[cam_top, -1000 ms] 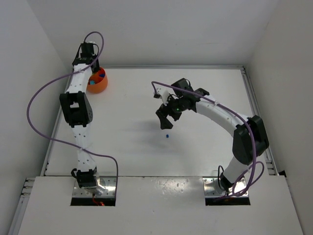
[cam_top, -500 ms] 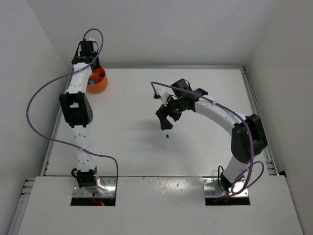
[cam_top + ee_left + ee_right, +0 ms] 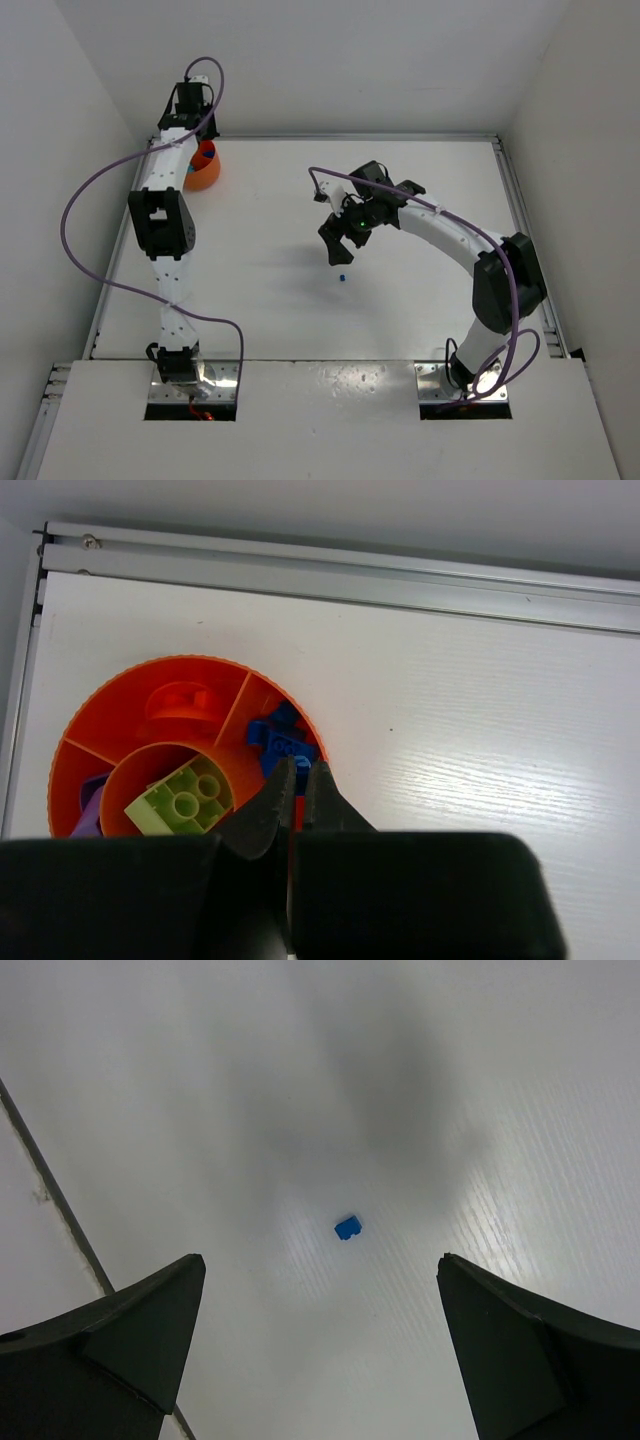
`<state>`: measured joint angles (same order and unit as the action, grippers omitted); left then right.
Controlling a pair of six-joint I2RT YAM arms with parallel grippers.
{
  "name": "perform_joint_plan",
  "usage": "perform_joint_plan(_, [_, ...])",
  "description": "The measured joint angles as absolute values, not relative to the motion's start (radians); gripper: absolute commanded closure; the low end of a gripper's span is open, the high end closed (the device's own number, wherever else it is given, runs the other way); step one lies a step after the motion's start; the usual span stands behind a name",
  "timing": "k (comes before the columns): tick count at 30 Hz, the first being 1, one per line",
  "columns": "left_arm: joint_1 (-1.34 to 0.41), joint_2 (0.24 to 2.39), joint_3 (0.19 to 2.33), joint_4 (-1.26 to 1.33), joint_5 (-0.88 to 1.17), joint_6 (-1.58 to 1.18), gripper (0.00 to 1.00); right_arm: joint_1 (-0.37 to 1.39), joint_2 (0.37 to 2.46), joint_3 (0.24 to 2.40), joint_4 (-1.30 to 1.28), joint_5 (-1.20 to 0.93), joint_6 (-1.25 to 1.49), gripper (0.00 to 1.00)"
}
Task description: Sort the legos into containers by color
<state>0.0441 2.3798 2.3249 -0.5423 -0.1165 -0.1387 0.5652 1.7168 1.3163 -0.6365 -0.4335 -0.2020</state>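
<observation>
Top view: one small blue plastic lego piece lies on the white desk, directly under the right claw. No other loose piece shows.

Left wrist view: the left claw, fingers closed on a small blue piece, hangs over the round orange plastic divided bowl. Blue bricks lie just ahead of its tips and a lime green brick lies to its left.

Right wrist view: the right claw's fingers stand wide apart, framing the blue piece. Sorting appears nearly complete, with one piece left on the desk.

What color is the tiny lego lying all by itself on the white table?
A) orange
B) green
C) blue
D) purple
C: the lone lego on the table is blue, lying just below the open right end effector.
</observation>
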Motion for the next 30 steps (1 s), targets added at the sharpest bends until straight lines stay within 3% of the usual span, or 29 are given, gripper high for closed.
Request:
perform_joint_plan(10, [0.041, 2.38, 2.32, -0.537, -0.151, -0.139, 1.0, 0.565, 1.718, 1.304, -0.635, -0.434, -0.202, 0.0])
perform_joint_plan(13, [0.041, 2.38, 2.32, -0.537, -0.155, -0.136, 0.86, 0.565, 1.718, 1.303, -0.635, -0.434, -0.202, 0.0])
perform_joint_plan(21, [0.041, 2.38, 2.32, -0.536, -0.159, -0.131, 0.69, 0.565, 1.718, 1.301, -0.633, -0.43, -0.202, 0.0])
perform_joint_plan(24, [0.041, 2.38, 2.319, -0.537, -0.159, -0.134, 0.65, 0.565, 1.718, 1.296, -0.63, -0.429, -0.202, 0.0])
perform_joint_plan(30, [0.041, 2.381, 2.31, -0.533, -0.163, -0.135, 0.67, 0.565, 1.718, 1.285, -0.629, -0.427, -0.202, 0.0])
